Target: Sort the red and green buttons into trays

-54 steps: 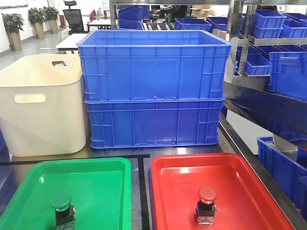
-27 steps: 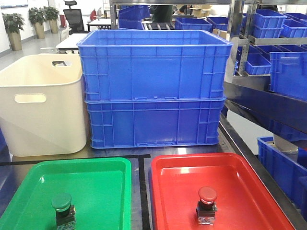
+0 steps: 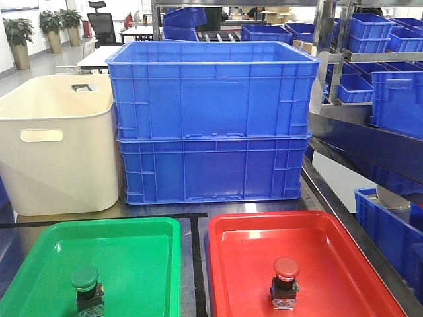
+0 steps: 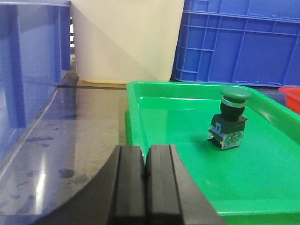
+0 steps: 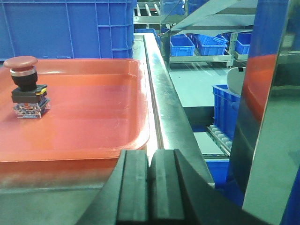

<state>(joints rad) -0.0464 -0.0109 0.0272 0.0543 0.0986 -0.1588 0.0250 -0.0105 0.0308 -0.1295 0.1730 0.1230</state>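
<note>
— Nothing is moving since the earlier frames: green button (image 3: 85, 288) is standing in green tray (image 3: 39, 264), red button (image 3: 285, 282) in red tray (image 3: 344, 251).

— Pincers?

— Left gripper (image 4: 145, 176) and right gripper (image 5: 149, 180) are sitting closed, empty. Sorting looks complete; best keeping them clear.

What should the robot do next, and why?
Probably nothing but pull back: the green button stands in the green tray, the red button in the red tray, and both pincers, left and right, are shut and empty.
</note>
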